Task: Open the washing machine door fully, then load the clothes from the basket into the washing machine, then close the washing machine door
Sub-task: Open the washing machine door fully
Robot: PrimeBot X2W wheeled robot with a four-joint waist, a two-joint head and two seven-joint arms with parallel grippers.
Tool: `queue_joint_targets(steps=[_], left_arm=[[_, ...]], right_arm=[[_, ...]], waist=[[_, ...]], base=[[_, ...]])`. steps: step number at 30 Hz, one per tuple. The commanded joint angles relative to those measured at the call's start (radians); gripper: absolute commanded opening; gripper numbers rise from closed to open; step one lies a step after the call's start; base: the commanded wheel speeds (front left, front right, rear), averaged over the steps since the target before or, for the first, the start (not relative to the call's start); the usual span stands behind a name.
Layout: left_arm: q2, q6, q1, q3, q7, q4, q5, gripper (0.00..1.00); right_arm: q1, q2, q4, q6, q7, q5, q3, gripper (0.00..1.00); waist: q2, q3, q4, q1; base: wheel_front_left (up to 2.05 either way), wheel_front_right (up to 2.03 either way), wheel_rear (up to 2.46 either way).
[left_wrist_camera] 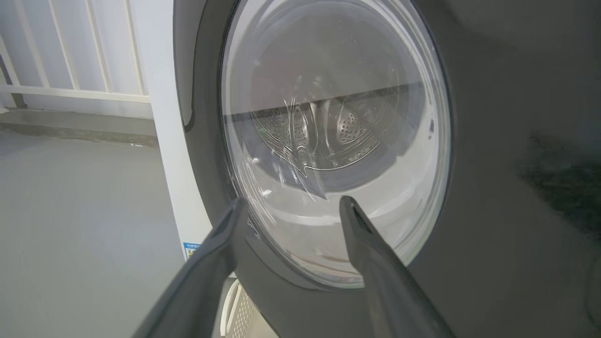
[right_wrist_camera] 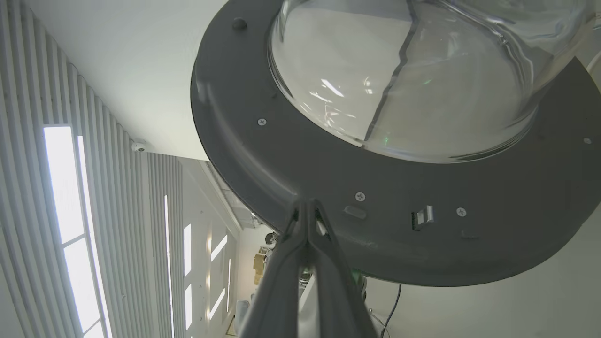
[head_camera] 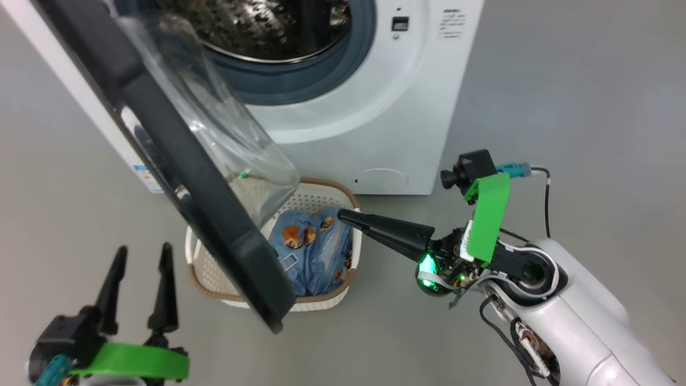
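Observation:
The washing machine [head_camera: 375, 107] stands at the top with its steel drum [head_camera: 268, 27] exposed. The washing machine door [head_camera: 177, 161] is swung out towards me, its black rim edge-on and the glass bowl [head_camera: 230, 134] over the basket [head_camera: 321, 195]. The clothes [head_camera: 311, 252], blue with orange-brown figures, lie in the basket. My right gripper [head_camera: 343, 214] is shut and empty, hovering over the clothes and pointing at the door's inner rim [right_wrist_camera: 328, 155]; its tip [right_wrist_camera: 306, 204] is close to that rim. My left gripper [head_camera: 139, 257] is open, low left, facing the door's outer glass [left_wrist_camera: 328, 117], open jaws [left_wrist_camera: 291, 204].
Grey floor lies all round, with wide room to the right of the machine. A door latch [right_wrist_camera: 422, 217] sits on the inner rim. A white railing [left_wrist_camera: 70, 94] stands beyond the machine's left side. A cable [head_camera: 546, 198] loops from my right wrist.

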Motion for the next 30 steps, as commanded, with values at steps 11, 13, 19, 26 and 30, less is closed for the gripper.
queue_joint_targets(steps=[11,13,19,26,30], left_arm=[[0.026,-0.003,0.085,0.12,-0.009,-0.043,0.029,1.0],[0.023,-0.003,0.091,0.12,-0.009,-0.045,0.029,1.0],[0.018,-0.003,0.098,0.122,-0.009,-0.05,0.032,1.0],[0.014,-0.003,0.102,0.132,-0.009,-0.055,0.034,1.0],[0.013,-0.003,0.105,0.138,-0.009,-0.058,0.035,1.0]], right_arm=[[0.136,0.003,-0.096,0.007,-0.08,0.021,-0.018,0.82],[0.155,0.004,-0.107,0.007,-0.109,0.006,-0.034,1.0],[0.194,0.021,-0.148,0.007,-0.223,-0.077,-0.108,1.0],[0.23,0.046,-0.181,0.007,-0.396,-0.259,-0.189,1.0],[0.236,0.047,-0.176,0.007,-0.495,-0.357,-0.216,1.0]], waist=[[0.0,-0.086,-0.113,0.0001],[0.0,-0.089,-0.121,0.0001],[0.0,-0.09,-0.138,0.0001],[0.0,-0.09,-0.15,0.0001],[0.0,-0.09,-0.154,0.0001]], base=[[0.0,0.0,0.0],[0.0,0.0,0.0],[0.0,0.0,0.0],[0.0,0.0,0.0],[0.0,0.0,0.0]])
